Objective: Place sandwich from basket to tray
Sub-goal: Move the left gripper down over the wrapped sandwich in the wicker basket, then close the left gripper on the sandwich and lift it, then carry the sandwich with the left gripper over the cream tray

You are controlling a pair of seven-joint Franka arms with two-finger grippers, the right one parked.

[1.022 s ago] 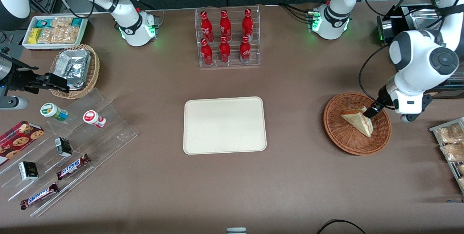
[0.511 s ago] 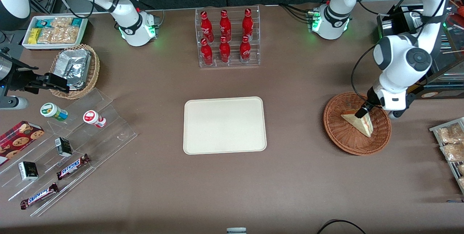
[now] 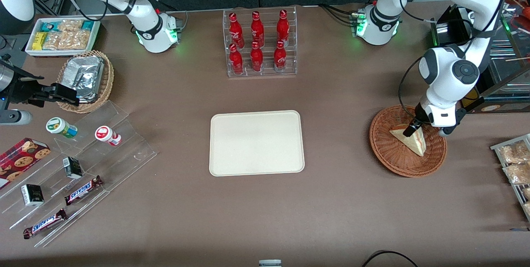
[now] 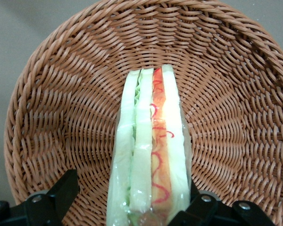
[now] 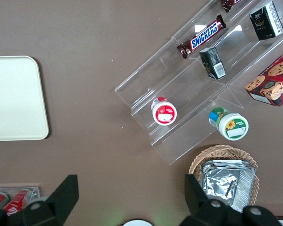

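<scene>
The sandwich [image 3: 410, 139], a cream wedge in clear wrap with red, orange and green layers [image 4: 151, 155], lies in the reddish-brown wicker basket [image 3: 385, 151] toward the working arm's end of the table. My gripper [image 3: 413, 128] is down in the basket, open, with its jaws straddling the sandwich's thick end [image 4: 131, 194]. One black finger [image 4: 61, 194] stands apart from the wrap with wicker [image 4: 52, 117] showing between. The other finger [image 4: 198, 205] is against the wrap. The cream tray [image 3: 256, 143] sits bare at the table's middle.
A clear rack of red bottles [image 3: 260, 42] stands farther from the front camera than the tray. Snack packets on a wire rack [image 3: 515, 163] lie beside the basket at the table's edge. Clear steps with candy bars [image 3: 74, 171] and a tan basket of foil packets [image 3: 85, 78] are toward the parked arm's end.
The wrist has swung in over the basket and the gripper has shifted a little toward the tray along the sandwich. The sandwich has not moved.
</scene>
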